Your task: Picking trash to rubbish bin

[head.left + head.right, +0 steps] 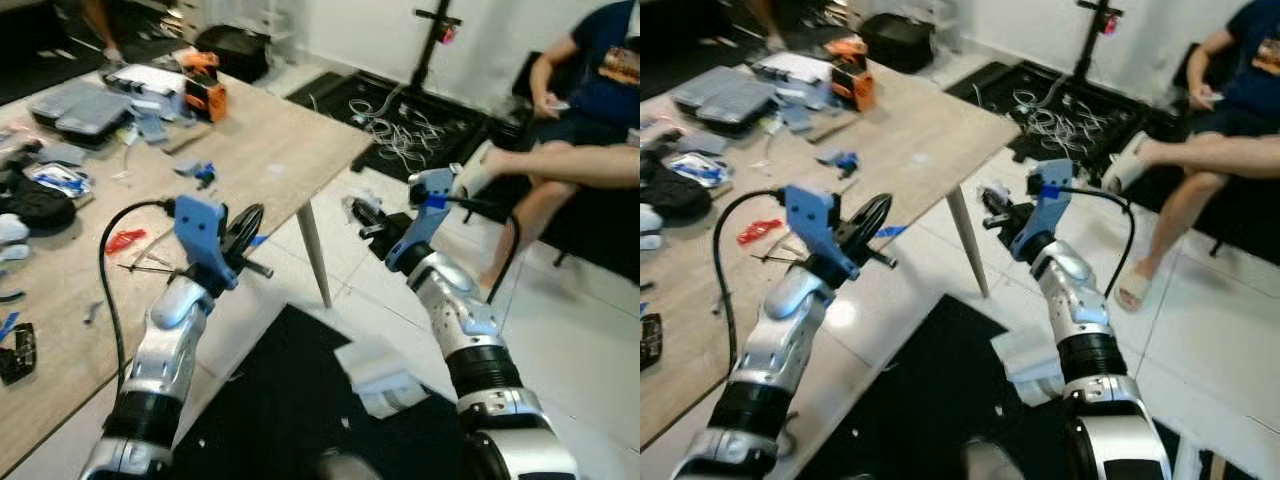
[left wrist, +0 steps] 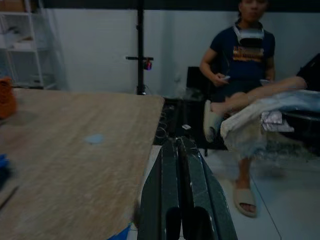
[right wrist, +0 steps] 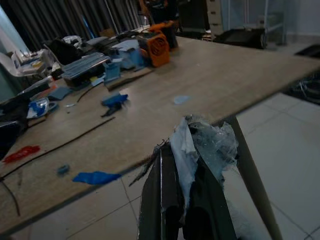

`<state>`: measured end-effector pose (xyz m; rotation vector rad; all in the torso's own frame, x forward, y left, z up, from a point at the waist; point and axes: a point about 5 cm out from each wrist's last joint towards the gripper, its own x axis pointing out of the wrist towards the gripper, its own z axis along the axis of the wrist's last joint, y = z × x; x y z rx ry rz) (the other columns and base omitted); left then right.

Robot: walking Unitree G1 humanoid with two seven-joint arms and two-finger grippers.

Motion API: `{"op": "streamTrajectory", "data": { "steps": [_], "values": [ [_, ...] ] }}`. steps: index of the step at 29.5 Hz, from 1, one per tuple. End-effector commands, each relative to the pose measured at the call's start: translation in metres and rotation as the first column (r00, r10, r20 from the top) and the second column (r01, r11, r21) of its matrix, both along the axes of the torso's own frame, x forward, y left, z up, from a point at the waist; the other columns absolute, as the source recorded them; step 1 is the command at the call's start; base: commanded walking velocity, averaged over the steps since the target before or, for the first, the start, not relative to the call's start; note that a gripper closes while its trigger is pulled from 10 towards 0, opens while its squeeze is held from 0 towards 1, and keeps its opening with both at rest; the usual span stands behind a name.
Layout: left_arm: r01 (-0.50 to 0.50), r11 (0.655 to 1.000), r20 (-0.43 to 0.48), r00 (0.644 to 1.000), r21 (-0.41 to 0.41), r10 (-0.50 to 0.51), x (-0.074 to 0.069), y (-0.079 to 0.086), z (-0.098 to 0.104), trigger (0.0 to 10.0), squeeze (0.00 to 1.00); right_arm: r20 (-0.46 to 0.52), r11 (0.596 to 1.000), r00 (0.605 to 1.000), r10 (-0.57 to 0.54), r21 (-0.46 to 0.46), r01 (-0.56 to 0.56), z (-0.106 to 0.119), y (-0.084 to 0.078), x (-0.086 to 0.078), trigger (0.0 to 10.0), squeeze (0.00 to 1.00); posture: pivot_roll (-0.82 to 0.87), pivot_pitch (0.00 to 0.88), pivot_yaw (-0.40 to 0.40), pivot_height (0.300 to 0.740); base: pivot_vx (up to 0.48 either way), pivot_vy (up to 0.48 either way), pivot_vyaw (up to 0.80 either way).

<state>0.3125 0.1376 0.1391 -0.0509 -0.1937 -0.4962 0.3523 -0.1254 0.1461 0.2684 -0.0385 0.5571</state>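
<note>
While a crumpled wad of clear and white trash [image 3: 202,142] is pinched between the fingers of the right gripper [image 1: 362,222], it is held above the tiled floor [image 1: 570,330] beside the wooden table [image 1: 260,150]. The left gripper [image 2: 181,200] is raised, fingers pressed together.

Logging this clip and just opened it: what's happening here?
A humanoid robot stands beside a cluttered wooden table. Its right gripper is shut on a crumpled wad of clear plastic and white paper trash, held in the air off the table's corner above the tiled floor. The left gripper is raised over the table edge with its jaws shut and nothing in them. More white crumpled paper lies on the floor below. A person sits nearby.
</note>
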Motion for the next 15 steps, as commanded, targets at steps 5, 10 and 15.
{"op": "streamTrajectory", "data": {
  "steps": [5, 10, 15],
  "values": [
    [0.016, 1.000, 0.006, 1.000, -0.022, -0.016, 0.0005, -0.0027, -0.0007, 10.0, 0.00, 0.012, 1.000, 1.000, 0.022, -0.014, -0.022, 0.0035, 0.0003, 0.0026, 10.0, 0.00, 0.05, 0.000, -0.023, 0.740, 0.000, 0.000, -0.80],
    [0.020, 0.999, 0.010, 1.000, -0.025, -0.020, 0.0008, -0.0028, -0.0002, 10.0, 0.00, 0.010, 1.000, 1.000, 0.029, -0.013, -0.029, 0.0037, 0.0007, 0.0029, 10.0, 0.00, 0.04, 0.000, -0.025, 0.740, 0.000, 0.000, -0.80],
    [0.026, 0.999, 0.012, 1.000, -0.030, -0.026, 0.0016, -0.0025, -0.0002, 10.0, 0.00, 0.011, 0.999, 0.999, 0.035, -0.013, -0.035, 0.0037, 0.0010, 0.0035, 10.0, 0.00, 0.03, 0.000, -0.019, 0.740, 0.000, 0.000, -0.80]
  ]
}}
